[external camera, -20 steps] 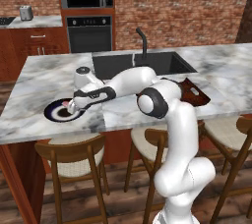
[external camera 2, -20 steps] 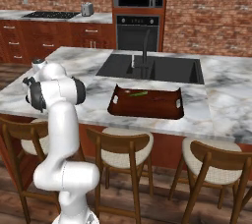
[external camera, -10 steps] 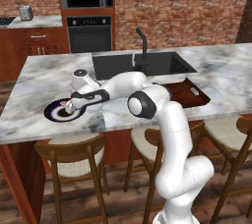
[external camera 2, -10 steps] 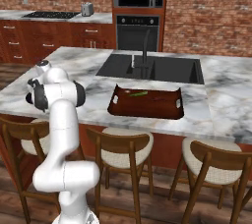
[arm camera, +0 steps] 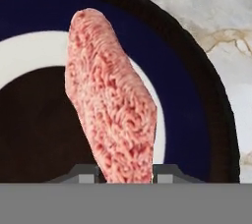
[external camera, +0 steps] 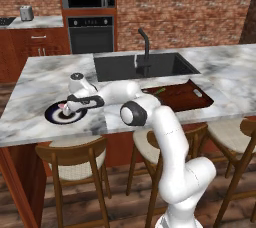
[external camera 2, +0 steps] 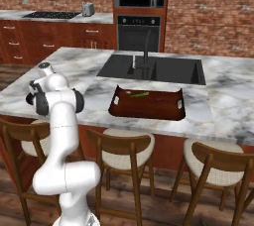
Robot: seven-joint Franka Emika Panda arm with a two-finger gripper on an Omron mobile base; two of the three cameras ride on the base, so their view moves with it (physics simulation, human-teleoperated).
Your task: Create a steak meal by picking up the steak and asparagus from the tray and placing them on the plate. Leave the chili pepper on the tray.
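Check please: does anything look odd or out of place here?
Nothing is spilled or damaged. The steak stands on edge between the jaws, above the plate, not lying flat yet. The asparagus lies on the tray.

A kitchen: brick walls, wall oven (external camera: 91,34), marble island with sink (external camera 2: 154,69).

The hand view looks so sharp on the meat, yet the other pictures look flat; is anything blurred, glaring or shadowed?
Hand view: steak crisp and grainy between the fingers, plate rim clean, no glare. Left base view: even flat light, faint shade under the arm on the counter, plate small and coarse. Right base view: tray clear, asparagus just a thin green streak.
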